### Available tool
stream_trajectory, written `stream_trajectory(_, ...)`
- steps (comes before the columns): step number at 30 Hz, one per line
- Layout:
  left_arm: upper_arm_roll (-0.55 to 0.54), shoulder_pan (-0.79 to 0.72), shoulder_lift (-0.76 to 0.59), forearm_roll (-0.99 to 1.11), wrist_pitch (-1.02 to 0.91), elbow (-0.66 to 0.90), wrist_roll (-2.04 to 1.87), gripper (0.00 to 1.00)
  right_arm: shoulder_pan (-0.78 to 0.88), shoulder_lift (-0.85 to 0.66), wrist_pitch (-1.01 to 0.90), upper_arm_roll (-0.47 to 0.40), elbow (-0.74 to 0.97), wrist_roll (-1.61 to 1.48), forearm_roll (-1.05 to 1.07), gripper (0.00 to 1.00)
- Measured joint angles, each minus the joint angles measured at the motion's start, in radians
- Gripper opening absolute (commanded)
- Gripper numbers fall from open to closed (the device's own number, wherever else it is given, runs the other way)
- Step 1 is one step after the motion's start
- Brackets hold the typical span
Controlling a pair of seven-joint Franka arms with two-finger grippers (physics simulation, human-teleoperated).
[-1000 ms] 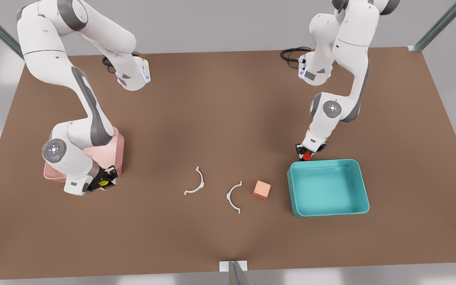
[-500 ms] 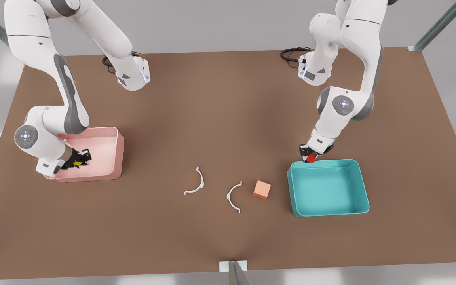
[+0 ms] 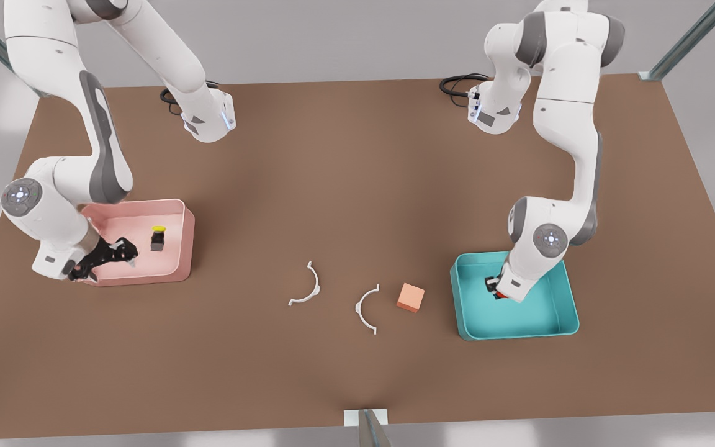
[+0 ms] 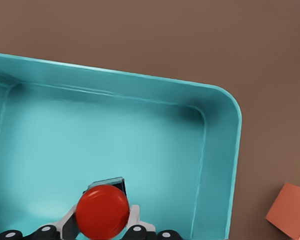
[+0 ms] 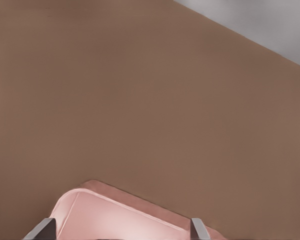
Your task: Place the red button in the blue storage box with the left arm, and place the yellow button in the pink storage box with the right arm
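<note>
The left pincer (image 4: pixel 102 232), pinching the red button (image 4: pixel 102 212), is hovering inside the blue storage box (image 4: pixel 217 165); it should lower before parting. The right pincer (image 3: pixel 123 256) is hanging spread by the pink storage box (image 3: pixel 174 273), the yellow button (image 3: pixel 158 238) lying inside.

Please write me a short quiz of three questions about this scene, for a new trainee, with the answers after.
1. True or false: the yellow button, a tiny yellow cap on a black base, lies inside the pale pink plastic storage box.
2. What is between the fingers of the left gripper? A) the salmon-orange cube B) the red button, a round red cap on a black base C) a white curved clip
3. Fill in: the left gripper is over the ___ plastic storage box.

Key
1. True. It is apart from the right gripper, which is open over the same box.
2. B.
3. Teal.
</note>
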Motion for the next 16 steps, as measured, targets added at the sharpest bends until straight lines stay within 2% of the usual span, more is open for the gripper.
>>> stream_trajectory(1,0.0,-0.001,0.006,-0.003,-0.002,0.009,0.006,1.0,0.091,-0.014,-0.044,-0.067,0.07,0.009,0.017,1.0)
stream_trajectory(2,0.0,-0.001,0.0,-0.006,-0.007,0.019,0.013,1.0,0.222,-0.049,-0.091,-0.19,0.124,0.021,0.041,1.0)
stream_trajectory(3,0.001,-0.001,-0.021,-0.008,-0.017,0.024,0.019,1.0,0.396,-0.091,-0.137,-0.369,0.152,0.032,0.078,1.0)
stream_trajectory(4,0.008,-0.001,-0.046,-0.009,-0.032,0.031,0.025,1.0,0.523,-0.124,-0.183,-0.502,0.166,0.044,0.111,1.0)
stream_trajectory(5,0.013,0.0,-0.074,-0.003,-0.056,0.057,0.03,1.0,0.603,-0.143,-0.232,-0.581,0.197,0.06,0.131,1.0)
stream_trajectory(8,0.019,0.001,-0.147,0.017,-0.226,0.251,0.057,1.0,0.693,-0.147,-0.38,-0.653,0.322,0.113,0.165,1.0)
stream_trajectory(10,0.027,-0.001,-0.195,0.026,-0.386,0.386,0.086,1.0,0.704,-0.147,-0.46,-0.648,0.349,0.15,0.176,1.0)
stream_trajectory(12,0.014,0.032,-0.283,0.03,-0.528,0.44,0.117,1.0,0.715,-0.144,-0.519,-0.643,0.387,0.192,0.187,1.0)
stream_trajectory(16,-0.171,0.194,-0.358,0.035,-0.726,0.458,0.171,1.0,0.732,-0.136,-0.592,-0.648,0.424,0.262,0.2,1.0)
